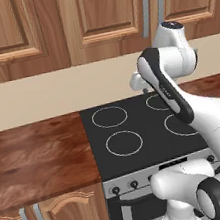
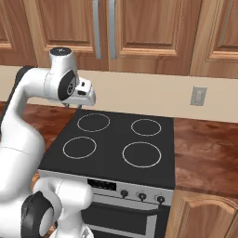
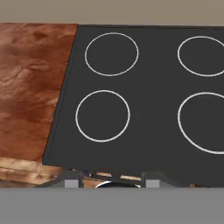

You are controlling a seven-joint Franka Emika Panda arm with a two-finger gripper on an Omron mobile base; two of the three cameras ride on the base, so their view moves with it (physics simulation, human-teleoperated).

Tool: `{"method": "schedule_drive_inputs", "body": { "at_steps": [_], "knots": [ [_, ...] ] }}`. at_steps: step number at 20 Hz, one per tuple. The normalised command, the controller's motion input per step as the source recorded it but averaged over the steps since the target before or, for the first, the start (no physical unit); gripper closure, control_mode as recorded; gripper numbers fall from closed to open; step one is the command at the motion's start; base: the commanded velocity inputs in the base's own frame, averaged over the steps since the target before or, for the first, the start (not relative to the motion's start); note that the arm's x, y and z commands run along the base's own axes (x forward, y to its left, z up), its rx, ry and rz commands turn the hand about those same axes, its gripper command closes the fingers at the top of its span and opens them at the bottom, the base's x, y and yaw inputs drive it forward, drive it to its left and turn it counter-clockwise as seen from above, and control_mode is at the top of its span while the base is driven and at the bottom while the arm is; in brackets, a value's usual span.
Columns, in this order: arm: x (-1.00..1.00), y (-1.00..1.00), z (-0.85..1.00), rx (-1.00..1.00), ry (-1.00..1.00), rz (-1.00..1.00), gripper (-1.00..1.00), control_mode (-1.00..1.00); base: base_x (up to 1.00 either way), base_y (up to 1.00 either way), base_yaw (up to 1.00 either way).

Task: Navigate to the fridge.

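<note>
Gripper (image 2: pixel 74 105) hangs tucked high near the front edge of the black stove (image 2: pixel 116 146), probably for safe driving, whether its fingers are apart or together I cannot tell, and the fridge must be elsewhere, away from these wooden cabinets (image 2: pixel 153 28).

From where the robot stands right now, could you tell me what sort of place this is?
A rendered home kitchen, most likely: a black four-ring stove with front knobs, wooden countertop beside it, and wooden wall cabinets above.
</note>
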Motion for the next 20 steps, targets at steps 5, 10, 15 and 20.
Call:
{"method": "schedule_drive_inputs", "body": {
  "at_steps": [5, 10, 15, 20],
  "knots": [
    [-0.5, 0.0, 0.0, 0.0, 0.0, 0.0, -1.0, -1.0, 0.0, 0.0, 0.0],
    [-0.98, -0.02, -0.02, 0.0, 0.01, -0.03, -1.0, -1.0, 0.0, 0.0, 0.0],
    [-0.96, -0.22, 0.0, 0.0, -0.04, -0.09, -1.0, -1.0, 0.0, 0.0, 0.0],
    [-0.57, -0.36, 0.0, 0.0, -0.04, -0.09, -1.0, -1.0, 0.0, 0.0, 0.0]
  ]
}}
